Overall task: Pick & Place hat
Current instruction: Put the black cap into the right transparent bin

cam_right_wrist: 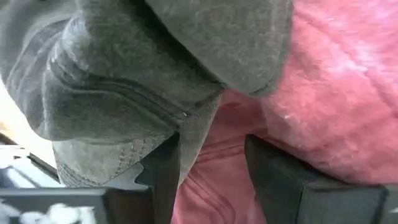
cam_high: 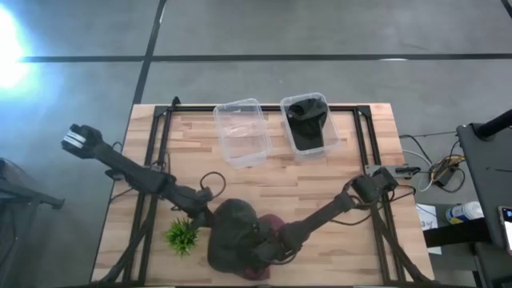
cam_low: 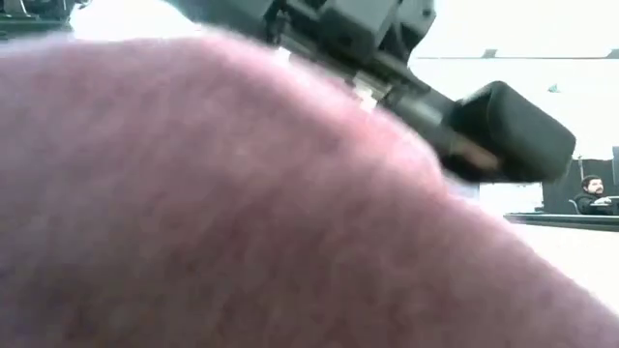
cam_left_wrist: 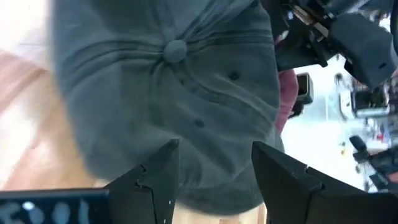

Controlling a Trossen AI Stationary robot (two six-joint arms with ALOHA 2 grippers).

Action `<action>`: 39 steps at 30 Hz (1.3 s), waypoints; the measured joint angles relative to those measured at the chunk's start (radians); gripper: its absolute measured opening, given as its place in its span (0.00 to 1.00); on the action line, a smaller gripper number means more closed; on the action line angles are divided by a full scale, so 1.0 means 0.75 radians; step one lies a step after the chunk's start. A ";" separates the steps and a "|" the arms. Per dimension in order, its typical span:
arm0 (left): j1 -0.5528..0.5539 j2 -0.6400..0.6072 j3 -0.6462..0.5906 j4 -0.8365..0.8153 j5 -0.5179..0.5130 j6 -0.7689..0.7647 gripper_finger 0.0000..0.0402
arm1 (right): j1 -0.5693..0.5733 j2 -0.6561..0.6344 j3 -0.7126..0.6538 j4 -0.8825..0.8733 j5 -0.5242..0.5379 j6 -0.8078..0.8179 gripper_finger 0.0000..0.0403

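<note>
Both arms meet at the near edge of the worktop [cam_high: 264, 180], over a heap of headwear. A grey cap [cam_high: 232, 232] lies on top, crown up, its top button clear in the left wrist view [cam_left_wrist: 175, 48]. It overlaps a pink hat [cam_high: 272, 228], of which only a sliver shows from above; the pink hat's edges are cut off by the arms and the cap.

The left tool [cam_left_wrist: 214, 171] hangs just over the cap's rim with its fingers spread apart and nothing between them. From above, this tool is hard to make out against the dark cap.

The right tool [cam_right_wrist: 211, 162] is pressed in where cap and pink hat meet; its fingers stand apart, with fabric of both lying between them. Whether it grips anything cannot be told.

The low view is almost wholly blocked by blurred pink fabric [cam_low: 242, 213], with a dark arm part above.

Farther back stand a clear bin [cam_high: 242, 132] and a second bin [cam_high: 308, 124] holding something dark. A small green plant [cam_high: 182, 235] sits beside the cap
</note>
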 joint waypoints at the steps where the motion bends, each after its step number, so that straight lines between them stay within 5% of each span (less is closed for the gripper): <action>1: 0.000 0.033 0.016 0.006 0.008 0.018 0.48 | 0.000 0.000 -0.028 0.068 0.024 -0.011 0.44; 6: 0.000 0.190 0.063 0.000 0.031 0.071 0.48 | -0.016 -0.001 -0.111 0.400 0.180 -0.102 0.44; 13: 0.001 0.307 0.062 0.019 0.083 0.048 0.48 | -0.064 0.000 -0.112 0.425 0.213 -0.217 0.44; 29: -0.002 0.271 0.169 0.084 0.122 0.122 0.48 | -0.148 -0.057 -0.019 0.633 0.240 -0.740 0.44; 39: 0.002 0.260 0.198 0.070 0.072 0.177 0.48 | -0.147 -0.079 -0.018 0.491 -0.041 -0.804 0.44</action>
